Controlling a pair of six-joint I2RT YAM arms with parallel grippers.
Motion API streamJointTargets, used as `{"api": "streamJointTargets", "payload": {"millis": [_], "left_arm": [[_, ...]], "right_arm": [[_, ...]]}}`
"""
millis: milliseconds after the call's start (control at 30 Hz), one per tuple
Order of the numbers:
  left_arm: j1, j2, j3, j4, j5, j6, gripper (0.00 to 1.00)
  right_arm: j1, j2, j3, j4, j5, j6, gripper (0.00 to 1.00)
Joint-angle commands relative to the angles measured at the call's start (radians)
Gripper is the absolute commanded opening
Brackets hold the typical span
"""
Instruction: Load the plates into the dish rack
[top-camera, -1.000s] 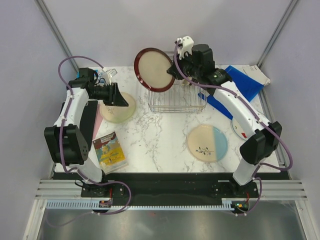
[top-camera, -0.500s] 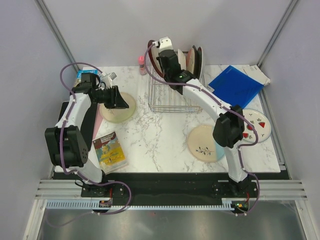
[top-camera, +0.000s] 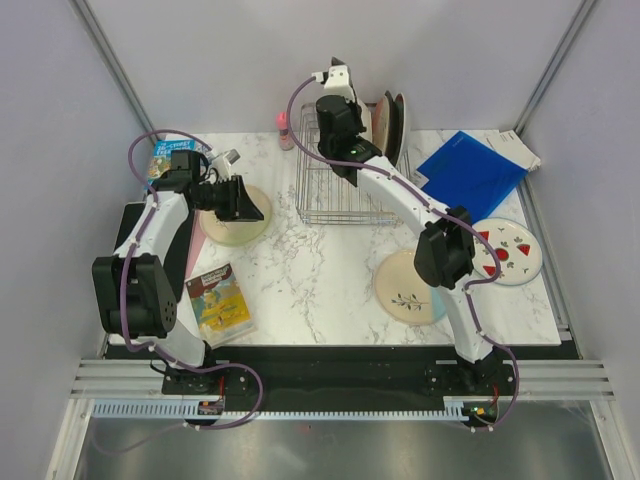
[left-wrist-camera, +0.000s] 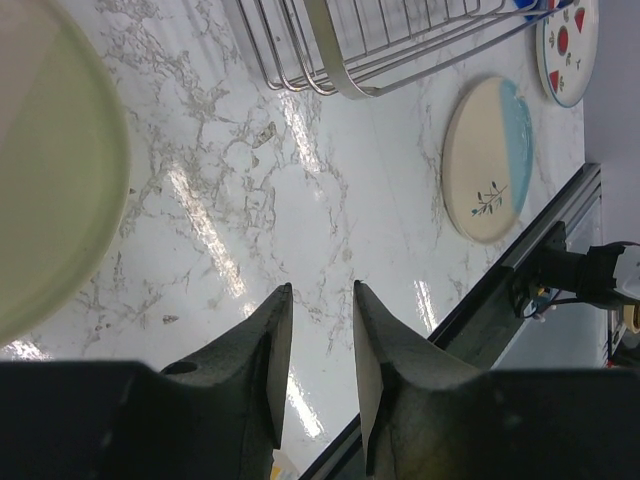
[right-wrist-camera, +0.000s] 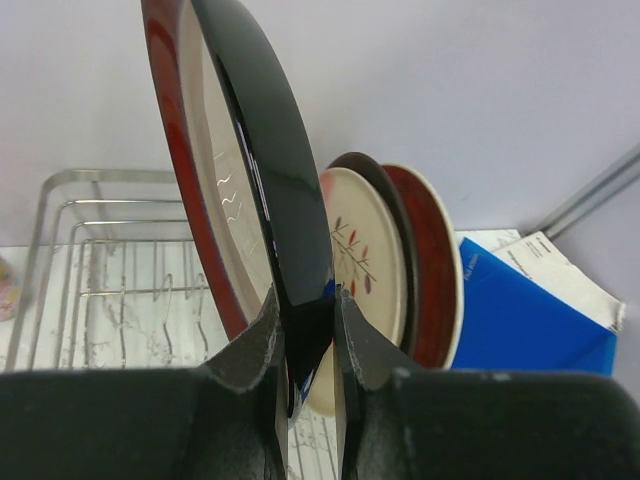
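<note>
My right gripper (right-wrist-camera: 310, 330) is shut on the rim of a dark-red-rimmed cream plate (right-wrist-camera: 265, 190) with a black back. It holds the plate upright, edge-on, above the silver wire dish rack (top-camera: 350, 195). Other plates (right-wrist-camera: 385, 255) stand on edge at the rack's right end (top-camera: 398, 120). My left gripper (left-wrist-camera: 320, 290) is open and empty, low over the marble beside a pale yellow plate (left-wrist-camera: 50, 180), which lies left of the rack (top-camera: 230, 222). A cream-and-light-blue plate (top-camera: 412, 285) and a white plate with red shapes (top-camera: 508, 250) lie flat on the right.
A blue folder (top-camera: 470, 170) with white papers (top-camera: 518, 150) lies at the back right. A booklet (top-camera: 222, 303) sits near the front left edge. A small pink bottle (top-camera: 284, 125) stands just left of the rack's back left corner and a blue box (top-camera: 172, 158) at the back left.
The right arm has swung the red-rimmed plate from face-on at the rack's back left to edge-on over the rack. The left gripper has edged right over the yellow plate and narrowed slightly.
</note>
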Motion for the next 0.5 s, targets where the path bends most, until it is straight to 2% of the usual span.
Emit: {"api": "streamJointTargets", "payload": {"millis": [0, 467], "left_arm": [[-0.002, -0.056, -0.014, 0.039, 0.028, -0.036, 0.37], [-0.004, -0.1, -0.092, 0.079, 0.031, -0.045, 0.37]], "right_arm": [[0.003, -0.025, 0.045, 0.187, 0.123, -0.037, 0.0], [-0.001, 0.045, 0.008, 0.149, 0.146, -0.034, 0.0]]}}
